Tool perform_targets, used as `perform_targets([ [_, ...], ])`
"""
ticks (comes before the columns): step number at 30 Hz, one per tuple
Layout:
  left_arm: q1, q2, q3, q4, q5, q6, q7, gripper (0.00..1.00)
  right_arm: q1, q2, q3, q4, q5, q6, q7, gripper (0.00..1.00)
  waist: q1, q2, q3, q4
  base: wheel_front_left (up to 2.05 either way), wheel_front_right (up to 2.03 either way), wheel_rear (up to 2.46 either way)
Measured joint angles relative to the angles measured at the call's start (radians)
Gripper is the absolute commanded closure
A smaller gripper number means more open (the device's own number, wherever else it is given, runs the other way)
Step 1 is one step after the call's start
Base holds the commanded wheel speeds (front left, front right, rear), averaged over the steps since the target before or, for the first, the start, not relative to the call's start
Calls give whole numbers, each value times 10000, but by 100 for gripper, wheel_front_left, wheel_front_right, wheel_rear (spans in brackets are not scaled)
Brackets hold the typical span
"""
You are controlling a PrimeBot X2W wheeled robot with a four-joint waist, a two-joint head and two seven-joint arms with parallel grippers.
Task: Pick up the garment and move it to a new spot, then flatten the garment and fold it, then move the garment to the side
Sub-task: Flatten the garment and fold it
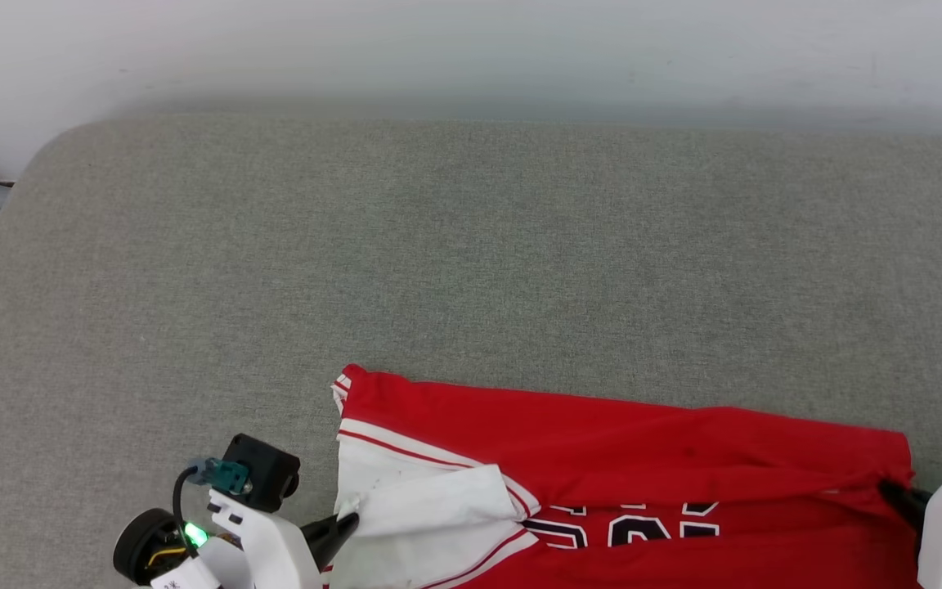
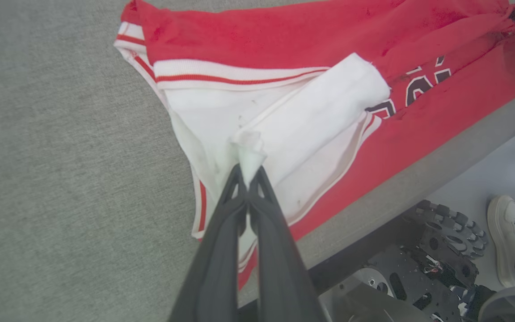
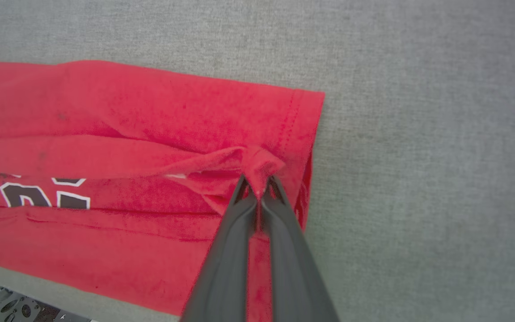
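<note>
The garment (image 1: 618,458), a red jersey with white sleeves and navy lettering, lies stretched sideways along the near edge of the grey table (image 1: 471,245), partly folded over itself. My left gripper (image 1: 346,517) is shut on a pinch of the white sleeve (image 2: 311,116) at the garment's left end; in the left wrist view the left gripper (image 2: 249,172) holds the cloth's tip between its fingers. My right gripper (image 1: 892,489) is shut on a bunched fold of red fabric near the hem, and the right gripper (image 3: 259,183) shows the same grip in the right wrist view on the garment (image 3: 128,147).
Grey fabric surface spreads wide behind and to the left of the garment. A pale wall (image 1: 471,49) runs along the far edge. Below the table's near edge are the robot's base (image 2: 418,264) and a person's white shoe (image 2: 505,237).
</note>
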Motion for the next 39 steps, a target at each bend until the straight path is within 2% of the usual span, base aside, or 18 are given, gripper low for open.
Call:
perform_targets([
  [8, 218, -113, -362, 671, 102, -127, -44, 100, 466, -384, 353, -169, 267, 0, 309, 100, 0, 0, -20, -17, 0, 0, 0],
  [13, 207, -385, -600, 1187, 184, -313, -119, 100, 713, -790, 679, -56, 211, 0, 171, 99, 1, 0, -40, 7, 0, 0, 0],
  [14, 176, -422, -669, 1300, 242, -328, -117, 100, 749, -802, 754, -17, 221, 0, 105, 66, 1, 0, -45, 10, 0, 0, 0],
  [15, 157, -451, -717, 1384, 305, -364, -123, 40, 756, -809, 809, 19, 270, 0, 35, 1, 1, 0, -54, 10, 0, 0, 0],
  [16, 128, -481, -755, 1465, 359, -389, -148, 0, 755, -815, 825, 59, 360, 0, -19, 0, 1, 0, -71, 7, 0, 0, 0],
  [23, 117, -665, -725, 1843, 571, -301, -700, 0, 766, -1047, 911, 35, 677, 0, -46, 0, 1, 0, -395, -52, 0, 0, 0],
  [28, 234, -775, -305, 1643, 514, 10, -1430, 0, 865, -968, 506, -483, 907, 0, 297, 0, 0, 0, -751, -102, 0, 0, 0],
  [34, 228, -1106, 426, 1254, 782, 410, -3099, 0, 857, -127, -384, -1012, 706, 0, 1308, 0, 0, 0, -931, -143, 0, 0, 0],
  [39, 172, -1555, 713, 1101, 1174, 320, -4667, 0, 804, 610, -1177, -1154, -341, 0, 1973, 0, 0, 0, -769, -112, 0, 0, 0],
])
